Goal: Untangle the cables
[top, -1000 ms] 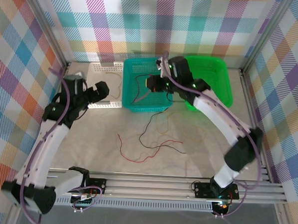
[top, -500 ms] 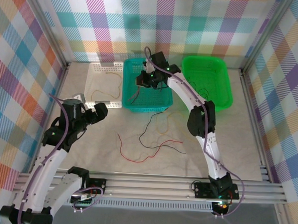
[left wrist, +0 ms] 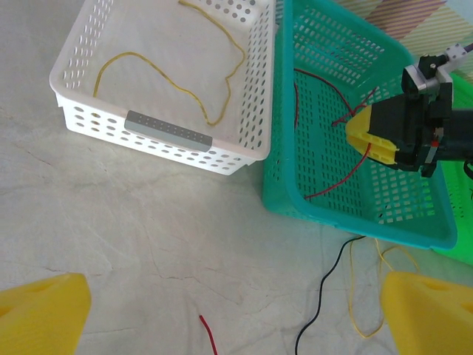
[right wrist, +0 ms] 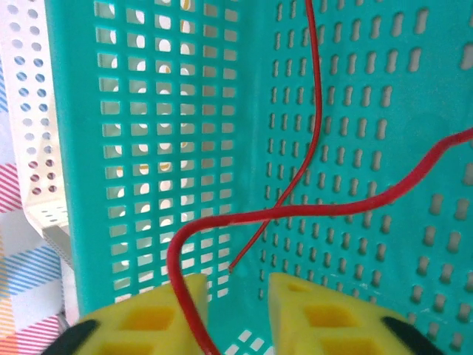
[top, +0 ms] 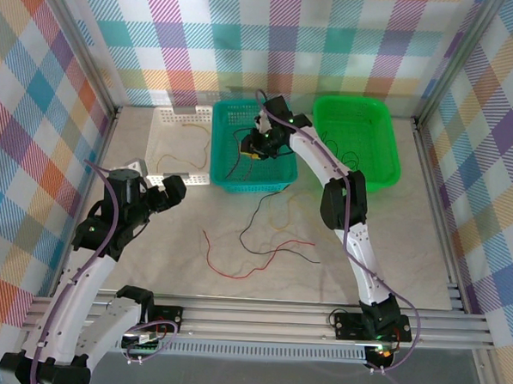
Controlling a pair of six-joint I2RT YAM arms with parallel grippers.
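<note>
A red cable (right wrist: pixel 310 211) loops inside the teal basket (top: pixel 274 186). My right gripper (right wrist: pixel 238 285) hangs low in that basket, open a little. The red cable runs down across the left fingertip (right wrist: pixel 185 296), and nothing sits in the gap. In the top view this gripper (top: pixel 252 147) is at the basket's middle. A yellow cable (left wrist: pixel 185 89) lies in the white basket (left wrist: pixel 162 137). On the table a red cable (top: pixel 235 264), a black cable (top: pixel 255 226) and a yellow cable (top: pixel 281 217) lie crossed. My left gripper (top: pixel 175 188) is wide open above the table, left of them.
A green basket (top: pixel 389 130) with thin black cables (top: pixel 353 158) stands right of the teal one. All three baskets line the back of the table. Metal frame rails run along the sides and the near edge.
My right gripper swung left into the teal basket, dropped lower, and its jaws have parted off the red cable. The left arm drew back from the white basket, then held still.
</note>
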